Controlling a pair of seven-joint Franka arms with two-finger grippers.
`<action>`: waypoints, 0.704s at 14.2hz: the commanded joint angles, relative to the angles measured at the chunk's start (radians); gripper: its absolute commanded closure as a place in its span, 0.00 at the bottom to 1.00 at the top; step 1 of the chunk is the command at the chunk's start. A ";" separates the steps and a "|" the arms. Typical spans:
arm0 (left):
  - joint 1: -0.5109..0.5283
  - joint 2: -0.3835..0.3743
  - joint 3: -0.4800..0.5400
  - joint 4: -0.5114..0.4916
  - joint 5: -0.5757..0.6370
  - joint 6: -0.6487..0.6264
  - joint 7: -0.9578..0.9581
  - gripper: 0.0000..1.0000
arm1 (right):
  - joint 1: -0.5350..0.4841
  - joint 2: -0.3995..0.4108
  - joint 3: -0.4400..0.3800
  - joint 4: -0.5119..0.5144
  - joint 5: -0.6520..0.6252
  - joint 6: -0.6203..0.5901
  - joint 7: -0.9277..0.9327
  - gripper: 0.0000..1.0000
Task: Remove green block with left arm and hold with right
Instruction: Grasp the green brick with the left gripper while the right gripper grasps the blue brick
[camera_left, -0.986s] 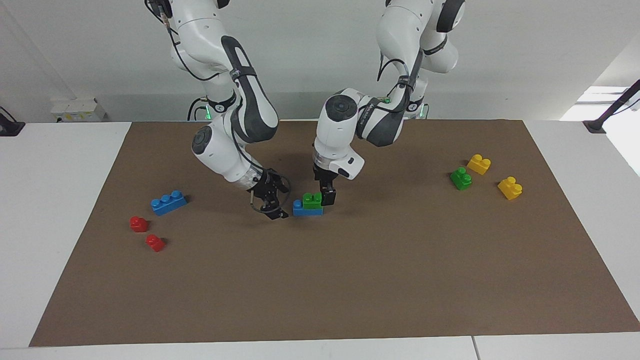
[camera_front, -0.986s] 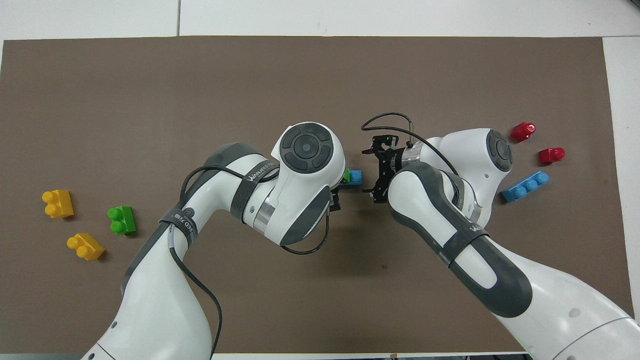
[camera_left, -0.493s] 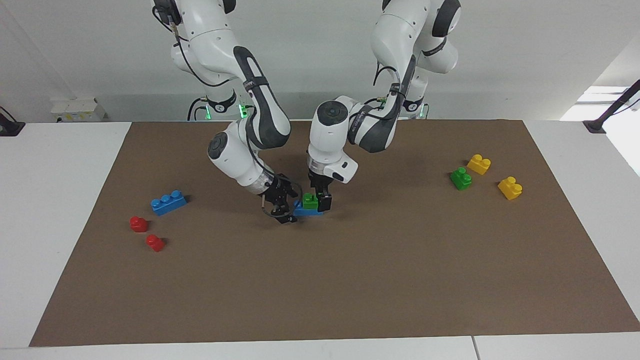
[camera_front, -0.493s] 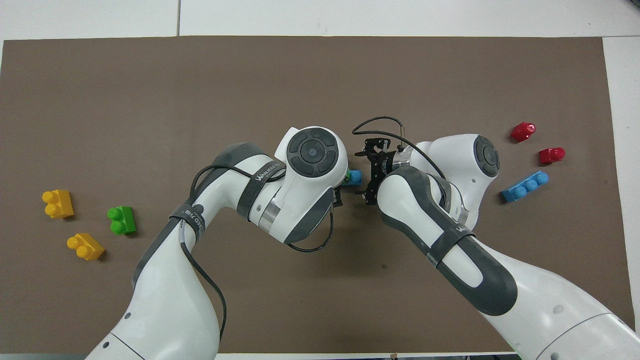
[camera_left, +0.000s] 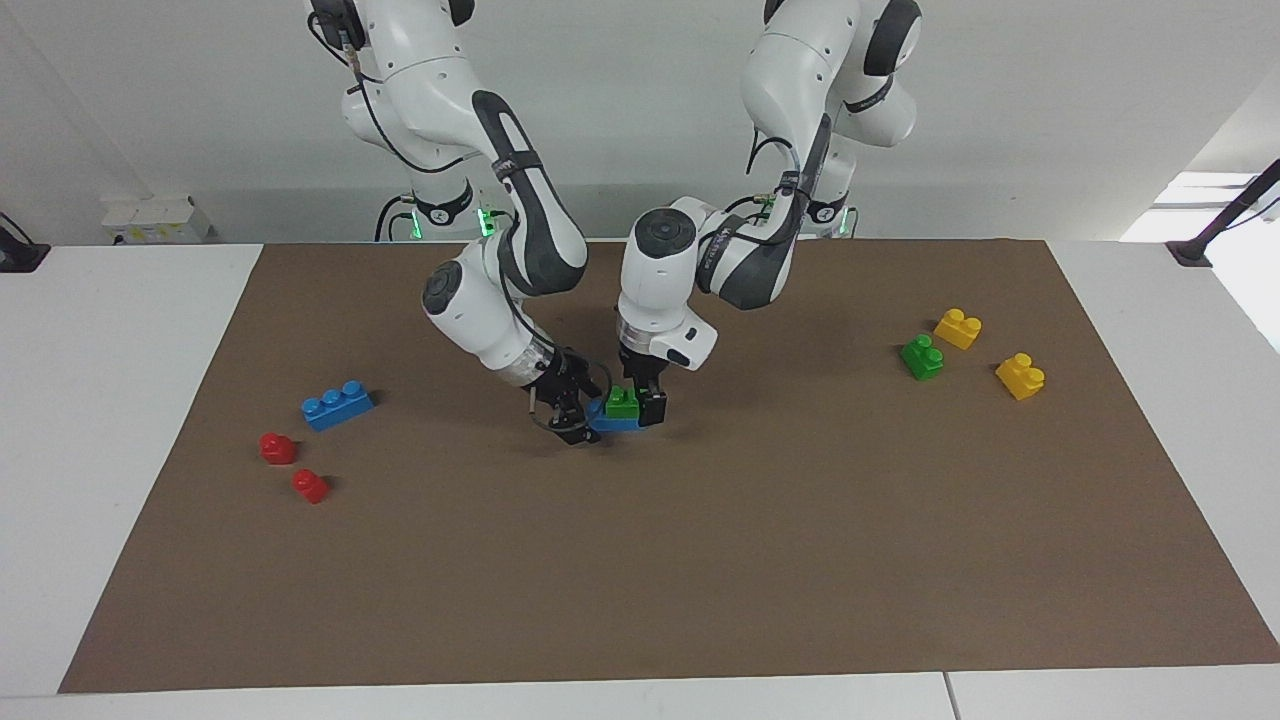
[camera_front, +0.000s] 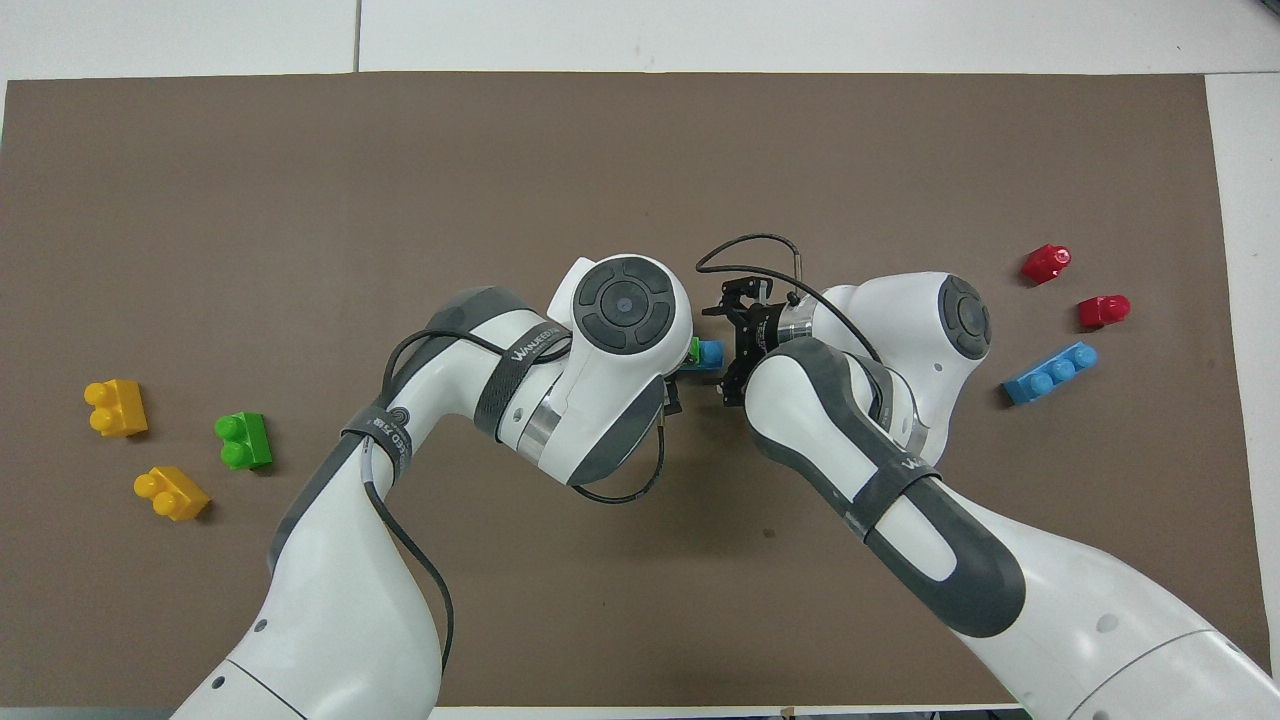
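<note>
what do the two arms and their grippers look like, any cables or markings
Both are glossy white jointed arms with dark grey padded bands and round grey joint caps. The left arm bears pale lettering on a band and ends in a plain black two-finger left gripper. The right arm ends in a black linkage right gripper with a thin black cable loop.

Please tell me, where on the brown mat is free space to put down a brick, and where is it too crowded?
Free: the wide strip of the brown mat farthest from the robots, and the stretch between the stacked blocks and the green brick with two yellow bricks. Crowded: the middle, where the left gripper and right gripper flank the green block on its blue brick.
</note>
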 joint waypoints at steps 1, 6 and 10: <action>-0.019 -0.003 0.018 -0.018 0.017 0.029 -0.032 0.00 | 0.003 0.001 -0.001 -0.004 0.039 0.024 -0.040 0.15; -0.021 -0.002 0.018 -0.019 0.045 0.038 -0.065 0.00 | 0.003 0.003 -0.001 -0.004 0.039 0.025 -0.042 0.41; -0.021 -0.003 0.018 -0.026 0.046 0.046 -0.067 0.00 | 0.003 0.007 -0.001 -0.005 0.046 0.048 -0.042 0.63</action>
